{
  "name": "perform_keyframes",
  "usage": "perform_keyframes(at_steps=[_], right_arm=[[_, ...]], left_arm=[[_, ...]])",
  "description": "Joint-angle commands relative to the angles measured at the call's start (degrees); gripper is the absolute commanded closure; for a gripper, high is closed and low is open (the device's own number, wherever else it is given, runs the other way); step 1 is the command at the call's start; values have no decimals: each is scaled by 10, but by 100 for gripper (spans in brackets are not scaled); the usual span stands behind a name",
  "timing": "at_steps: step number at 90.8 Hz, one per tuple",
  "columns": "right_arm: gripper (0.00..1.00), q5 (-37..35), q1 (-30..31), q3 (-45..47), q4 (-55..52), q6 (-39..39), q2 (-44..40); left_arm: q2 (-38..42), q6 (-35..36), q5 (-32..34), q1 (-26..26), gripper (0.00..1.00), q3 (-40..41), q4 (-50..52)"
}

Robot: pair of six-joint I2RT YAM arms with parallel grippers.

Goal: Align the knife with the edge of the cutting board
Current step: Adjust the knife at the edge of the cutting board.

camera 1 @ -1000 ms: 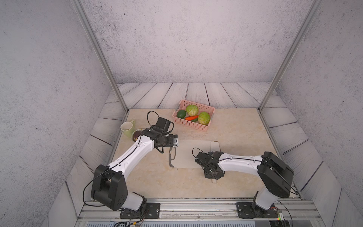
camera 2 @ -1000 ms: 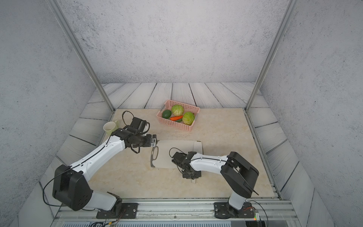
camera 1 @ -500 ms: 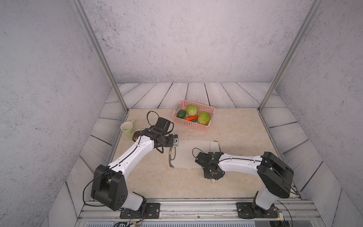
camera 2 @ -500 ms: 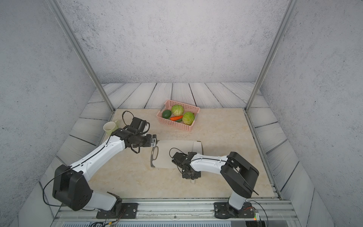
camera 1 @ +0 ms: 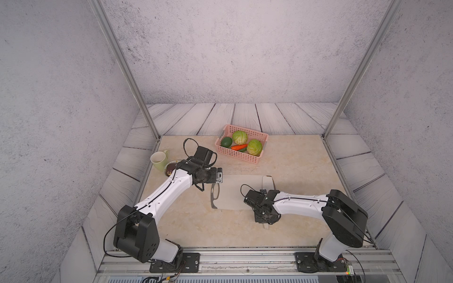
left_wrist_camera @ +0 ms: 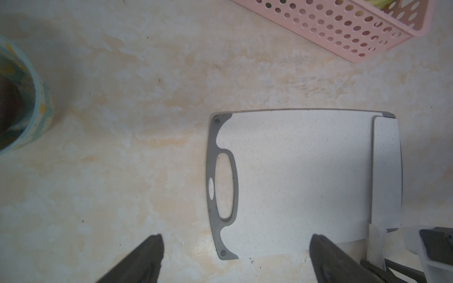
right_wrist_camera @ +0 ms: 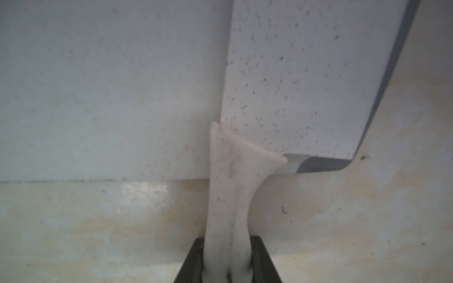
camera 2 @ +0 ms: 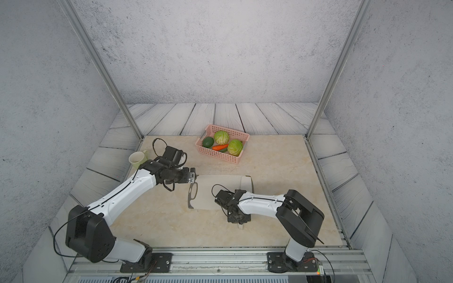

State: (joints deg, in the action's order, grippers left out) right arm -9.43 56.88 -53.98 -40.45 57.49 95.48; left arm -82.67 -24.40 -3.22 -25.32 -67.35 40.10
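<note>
Nothing's moved lately: your right pincer [right_wrist_camera: 228, 262] stays clamped on the knife [right_wrist_camera: 294, 73], which looks lined up along the cutting board [left_wrist_camera: 294, 171] edge, left pincer [left_wrist_camera: 236, 239] wide, so you're basically done.

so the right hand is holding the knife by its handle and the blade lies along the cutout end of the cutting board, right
Not quite: the right hand does hold the knife by its handle, but the blade lies along the end of the cutting board opposite the oval cutout. The left wrist view shows it.
</note>
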Motion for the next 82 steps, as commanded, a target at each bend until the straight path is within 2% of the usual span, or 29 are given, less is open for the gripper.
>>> perform_keyframes(at_steps=[1, 23, 43, 82], right_arm=[[75, -2, 1, 14, -8, 7, -8], [72, -8, 1, 21, -11, 3, -19], [64, -3, 0, 24, -8, -1, -24], [64, -7, 0, 26, -13, -9, -37]], left_arm=[[-5, 5, 2, -6, 2, -13, 9], [-6, 5, 4, -8, 2, -14, 9], [-6, 5, 6, -9, 2, -13, 10], [-6, 5, 5, -9, 2, -14, 10]])
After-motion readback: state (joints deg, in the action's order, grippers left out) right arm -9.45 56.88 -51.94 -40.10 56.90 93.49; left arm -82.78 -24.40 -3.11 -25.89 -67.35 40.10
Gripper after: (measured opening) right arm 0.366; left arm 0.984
